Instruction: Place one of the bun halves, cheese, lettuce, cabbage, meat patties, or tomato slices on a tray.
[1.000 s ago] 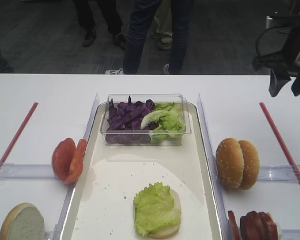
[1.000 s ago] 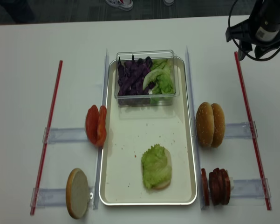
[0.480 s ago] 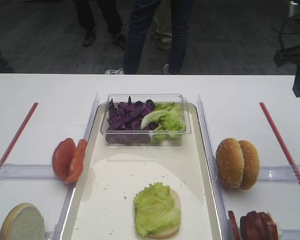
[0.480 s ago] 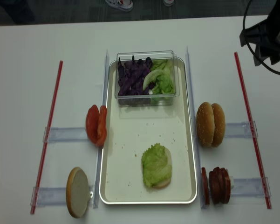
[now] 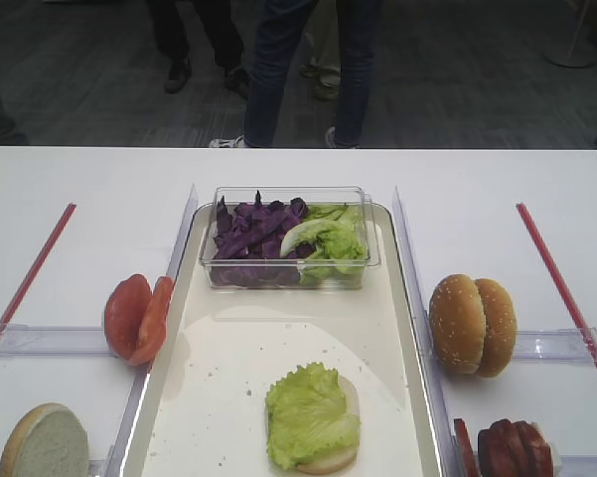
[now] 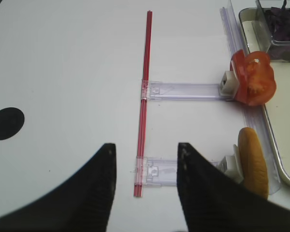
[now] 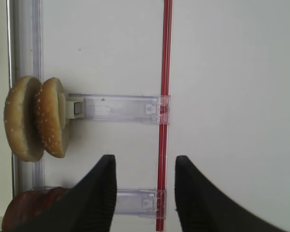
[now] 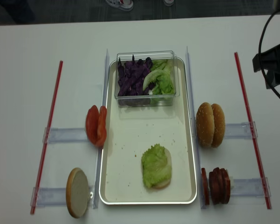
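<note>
The cream tray (image 8: pixel 130 140) lies in the middle, and near its front a bun half topped with lettuce (image 8: pixel 156 165) rests on it. Purple cabbage (image 5: pixel 253 234) and more lettuce (image 5: pixel 330 240) fill the tub at the tray's far end. Tomato slices (image 8: pixel 96 125) and one bun half (image 8: pixel 78 192) stand on edge to the left. Two bun halves (image 7: pixel 34 118) and meat patties (image 8: pixel 216 185) stand to the right. No cheese shows. My right gripper (image 7: pixel 144 193) hangs open and empty above the right red strip. My left gripper (image 6: pixel 145 188) is open and empty over the left strip.
Clear plastic holders (image 8: pixel 65 135) carry the upright food on both sides. Red strips (image 8: pixel 49 135) and clear rails (image 5: pixel 409 288) run alongside the tray. People's legs (image 5: pixel 278 70) stand beyond the table's far edge. The right arm (image 8: pixel 272 65) is at the right border.
The right arm has swung away to the right and has almost left the high view. The food and the tray have not moved.
</note>
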Robot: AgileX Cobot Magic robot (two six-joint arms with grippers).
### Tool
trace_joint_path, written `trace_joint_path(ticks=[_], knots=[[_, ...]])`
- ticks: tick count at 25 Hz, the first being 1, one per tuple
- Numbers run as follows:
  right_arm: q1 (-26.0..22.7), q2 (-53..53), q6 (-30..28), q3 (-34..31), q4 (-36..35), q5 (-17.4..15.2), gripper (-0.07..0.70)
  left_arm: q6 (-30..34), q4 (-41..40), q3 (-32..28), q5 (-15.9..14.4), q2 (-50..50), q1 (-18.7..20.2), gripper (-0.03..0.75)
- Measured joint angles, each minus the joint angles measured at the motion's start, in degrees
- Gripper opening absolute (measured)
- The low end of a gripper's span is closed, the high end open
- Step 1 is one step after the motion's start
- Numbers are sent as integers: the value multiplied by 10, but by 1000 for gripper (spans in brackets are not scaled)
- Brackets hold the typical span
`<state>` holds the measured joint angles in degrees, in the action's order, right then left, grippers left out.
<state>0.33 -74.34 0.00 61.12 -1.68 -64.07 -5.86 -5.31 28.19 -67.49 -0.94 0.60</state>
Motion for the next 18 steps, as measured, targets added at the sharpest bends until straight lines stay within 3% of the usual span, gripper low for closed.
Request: trace_joint_path(ticks=[12, 18], knots=[[0, 161, 0, -102, -1, -18, 328, 0, 0, 0, 0, 0, 0, 288], [0, 200, 0, -122, -27, -61, 328, 0, 0, 0, 0, 0, 0, 288]])
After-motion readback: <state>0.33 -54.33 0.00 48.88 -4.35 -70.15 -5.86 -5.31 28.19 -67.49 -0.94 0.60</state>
